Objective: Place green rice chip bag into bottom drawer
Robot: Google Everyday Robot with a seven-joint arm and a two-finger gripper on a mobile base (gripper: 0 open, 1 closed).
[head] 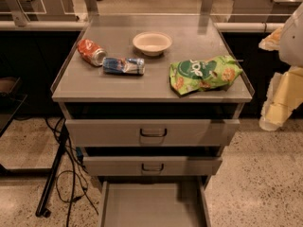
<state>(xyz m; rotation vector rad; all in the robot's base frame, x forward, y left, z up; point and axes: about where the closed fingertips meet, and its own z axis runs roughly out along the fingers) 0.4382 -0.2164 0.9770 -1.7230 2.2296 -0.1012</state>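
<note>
Nothing is done yet: the crinkled bright green rice chip bag [205, 74] lies front-right on the grey cabinet top [142, 86], the deep grey metal bottom drawer [154, 207] stands open below, and the pale gripper [280, 103] hangs right of the cabinet (its grip state I cannot tell).

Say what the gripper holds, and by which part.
Nothing: the gripper is at the picture's right edge, apart from the green rice chip bag on the cabinet.
</note>
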